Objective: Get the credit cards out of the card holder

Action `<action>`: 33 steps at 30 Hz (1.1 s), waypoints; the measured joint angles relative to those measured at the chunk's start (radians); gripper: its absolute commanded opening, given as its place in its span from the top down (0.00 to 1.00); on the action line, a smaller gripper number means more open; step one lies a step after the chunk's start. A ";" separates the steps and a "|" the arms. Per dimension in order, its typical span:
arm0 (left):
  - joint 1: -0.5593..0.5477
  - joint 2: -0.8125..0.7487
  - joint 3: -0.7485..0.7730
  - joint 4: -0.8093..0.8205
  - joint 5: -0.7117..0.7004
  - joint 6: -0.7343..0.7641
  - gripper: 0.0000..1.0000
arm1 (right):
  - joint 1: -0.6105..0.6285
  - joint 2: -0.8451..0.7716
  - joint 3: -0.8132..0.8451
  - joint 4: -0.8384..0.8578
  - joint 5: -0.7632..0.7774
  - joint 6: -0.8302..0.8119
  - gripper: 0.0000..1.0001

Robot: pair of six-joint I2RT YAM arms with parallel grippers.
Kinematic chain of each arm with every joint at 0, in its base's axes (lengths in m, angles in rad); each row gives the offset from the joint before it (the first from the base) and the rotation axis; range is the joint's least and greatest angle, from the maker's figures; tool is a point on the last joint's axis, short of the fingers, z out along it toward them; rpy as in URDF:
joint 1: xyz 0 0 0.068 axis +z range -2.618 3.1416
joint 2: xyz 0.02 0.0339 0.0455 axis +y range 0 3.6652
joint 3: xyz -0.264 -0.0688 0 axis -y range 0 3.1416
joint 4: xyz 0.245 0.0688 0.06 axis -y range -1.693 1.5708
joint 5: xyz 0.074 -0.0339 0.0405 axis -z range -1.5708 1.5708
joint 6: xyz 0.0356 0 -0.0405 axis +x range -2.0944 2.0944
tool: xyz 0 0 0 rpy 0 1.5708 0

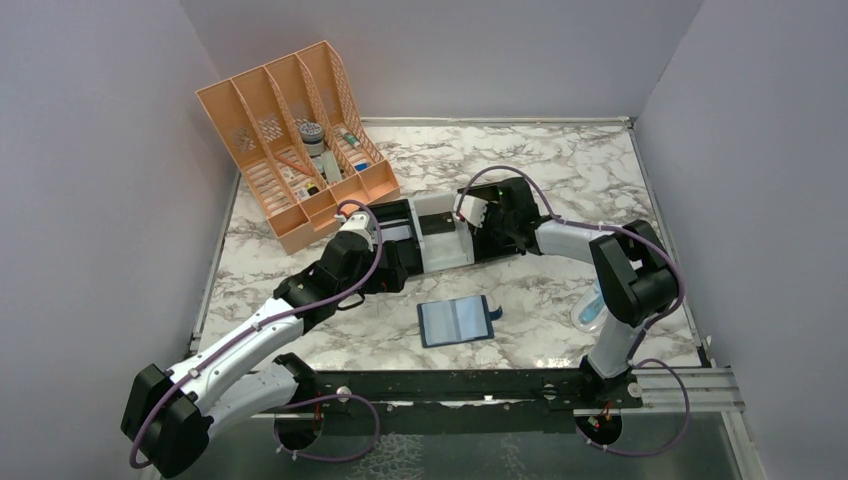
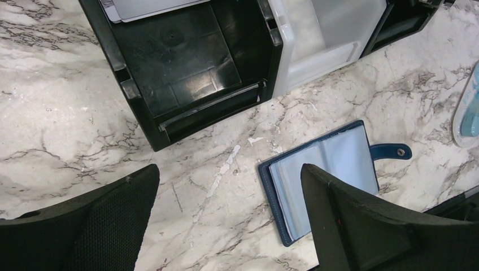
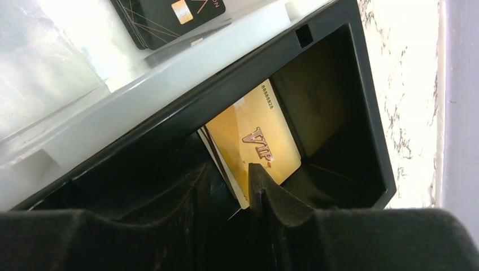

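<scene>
Right wrist view, right gripper (image 3: 229,172): fingers parted a little inside a black tray (image 3: 370,130), the gold card (image 3: 265,141) tilted in the gap; contact with the pads unclear.
Left gripper (image 2: 231,226): jaws wide apart, over the table (image 2: 68,130) just beside the card holder (image 2: 325,175).
Hidden: pale cards (image 3: 217,152) behind the gold one show edges only; dark cards (image 3: 164,20) in the white tray (image 3: 85,62) are cut off; one left finger (image 2: 361,226) covers a corner of the card holder.
Card holder: open and flat, pocket contents indistinct.
Room: bare marble between card holder and trays.
Arms: right arm folds at the elbow and reaches past the card holder; left arm stretches low beside it.
</scene>
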 measured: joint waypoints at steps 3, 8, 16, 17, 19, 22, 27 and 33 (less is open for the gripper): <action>0.000 0.000 0.000 0.000 0.000 0.000 0.01 | 0.000 -0.001 0.000 0.005 0.002 0.028 0.65; 0.000 0.000 0.000 0.001 0.000 0.000 0.01 | 0.000 -0.040 -0.004 0.039 0.017 0.174 0.63; 0.000 0.013 0.000 0.008 0.000 0.000 0.01 | 0.000 -0.188 -0.007 0.046 0.100 0.668 0.90; 0.000 0.016 0.000 0.008 0.000 0.000 0.01 | 0.000 -0.173 0.031 -0.003 0.115 0.726 0.90; 0.000 0.021 0.000 0.009 0.001 0.000 0.01 | 0.000 -0.131 0.108 -0.090 0.138 0.827 0.90; 0.000 0.026 0.000 0.013 0.001 0.000 0.01 | 0.000 -0.096 0.135 -0.177 0.166 0.950 0.93; 0.000 0.030 0.000 0.018 0.001 0.000 0.01 | 0.000 -0.053 0.137 -0.282 0.196 1.058 0.97; 0.003 0.029 0.000 0.020 0.001 0.000 0.01 | 0.000 0.014 0.177 -0.337 0.229 1.105 0.98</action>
